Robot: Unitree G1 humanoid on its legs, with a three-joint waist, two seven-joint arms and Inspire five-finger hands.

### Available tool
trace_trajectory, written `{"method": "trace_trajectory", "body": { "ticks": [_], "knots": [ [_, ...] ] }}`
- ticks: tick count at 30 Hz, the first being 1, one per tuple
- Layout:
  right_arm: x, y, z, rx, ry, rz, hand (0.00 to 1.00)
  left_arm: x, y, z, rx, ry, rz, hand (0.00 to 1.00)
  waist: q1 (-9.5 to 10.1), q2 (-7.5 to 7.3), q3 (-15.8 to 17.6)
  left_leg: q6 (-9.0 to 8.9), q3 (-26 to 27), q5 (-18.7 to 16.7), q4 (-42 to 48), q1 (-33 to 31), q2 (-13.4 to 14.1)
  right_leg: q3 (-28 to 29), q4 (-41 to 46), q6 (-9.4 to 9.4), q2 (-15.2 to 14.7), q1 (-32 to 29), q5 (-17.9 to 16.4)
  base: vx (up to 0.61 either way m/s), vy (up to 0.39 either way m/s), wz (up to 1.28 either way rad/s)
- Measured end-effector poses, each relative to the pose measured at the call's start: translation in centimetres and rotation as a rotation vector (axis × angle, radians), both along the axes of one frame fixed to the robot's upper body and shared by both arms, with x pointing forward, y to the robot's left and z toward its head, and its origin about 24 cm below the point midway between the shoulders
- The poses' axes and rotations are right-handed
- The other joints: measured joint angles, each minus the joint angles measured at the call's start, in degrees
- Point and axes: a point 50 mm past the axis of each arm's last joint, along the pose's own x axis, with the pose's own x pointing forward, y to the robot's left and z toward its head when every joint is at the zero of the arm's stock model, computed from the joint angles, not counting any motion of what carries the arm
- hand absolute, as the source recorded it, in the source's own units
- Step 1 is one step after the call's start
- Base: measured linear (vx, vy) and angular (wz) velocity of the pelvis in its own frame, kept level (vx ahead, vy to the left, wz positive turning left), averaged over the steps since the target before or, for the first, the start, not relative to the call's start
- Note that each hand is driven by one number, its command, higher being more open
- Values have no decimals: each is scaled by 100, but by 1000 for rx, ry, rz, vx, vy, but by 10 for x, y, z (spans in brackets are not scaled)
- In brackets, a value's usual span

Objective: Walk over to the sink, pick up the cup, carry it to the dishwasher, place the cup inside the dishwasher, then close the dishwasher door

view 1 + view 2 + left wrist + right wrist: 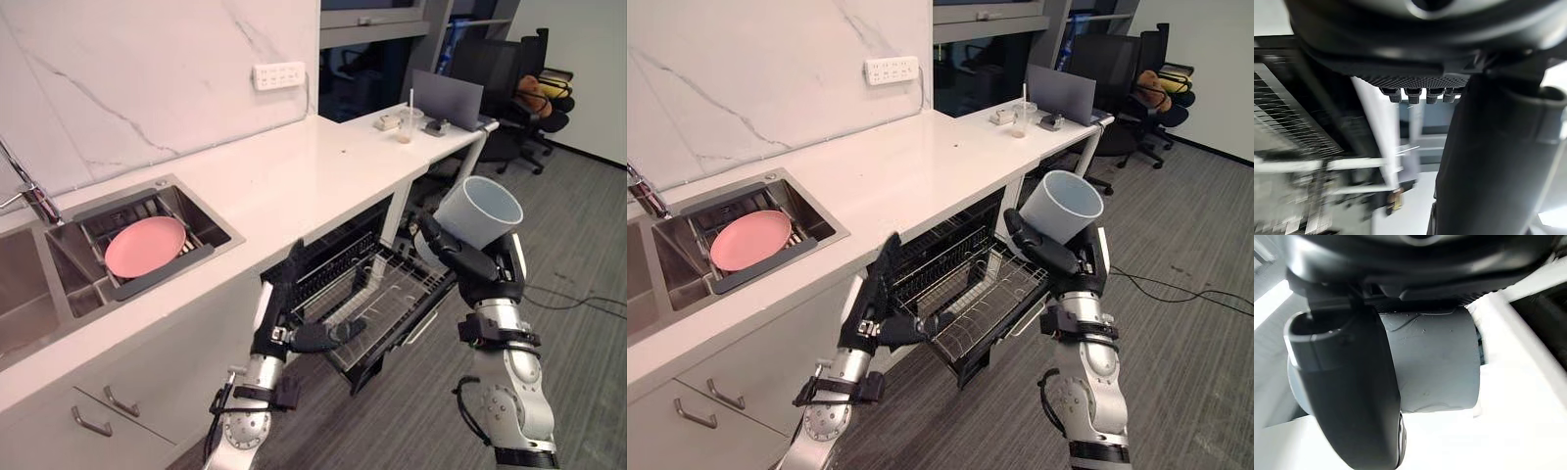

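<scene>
Nearest us, at the dishwasher rack's (392, 292) left edge, our left hand (286, 311) stands with straight fingers, holding nothing. Beside the rack's right edge, our right hand (472, 260) curls round the tilted grey cup (477, 211), raised above rack level.

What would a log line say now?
right robot hand: shut on cup, beside rack | left robot hand: open, at rack | dishwasher: open
</scene>
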Motion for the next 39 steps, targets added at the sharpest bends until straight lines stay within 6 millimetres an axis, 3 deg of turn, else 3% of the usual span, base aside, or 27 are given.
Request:
{"method": "trace_trajectory", "body": {
  "ticks": [3,9,15,20,26,31,39],
  "knots": [
    [2,-5,-25,-57,151,23,0,-9,5,-22,26,115,-23,100,11,-2,1,4,-54,18,-3,-35,-4,-54,-1,0,-12,-9,0,-18,-1,10],
    [-1,-16,-62,-185,383,76,0,-23,17,-46,42,268,-52,100,91,-6,7,15,-215,138,-117,-55,-46,-225,-3,2,-36,4,1,-23,-3,14],
    [4,-13,-88,-291,544,166,0,-55,32,-86,88,500,-65,100,101,-10,35,36,-502,428,-461,39,-134,-513,-32,6,-80,79,3,-65,1,24],
    [22,-13,-92,-352,604,198,0,-84,45,-108,106,653,-41,100,201,3,238,-1,-653,563,-597,54,-168,-668,-33,12,-115,115,8,-72,9,18],
    [59,-40,-70,-422,654,145,0,-95,76,-127,54,790,90,100,382,62,644,10,-936,742,-586,-282,-193,-946,-33,20,-163,-35,28,-44,14,26],
    [92,-72,-20,-477,630,39,0,-81,94,-120,56,734,195,100,701,109,1307,74,-1151,895,-472,-703,-200,-1131,-9,-72,-160,-296,162,-9,11,22],
    [117,-88,44,-528,538,-30,0,-58,102,-114,59,678,274,100,956,178,2103,121,-1376,861,-43,-1333,-220,-1191,5,-80,-175,-582,296,-7,19,16]
  ]
}}
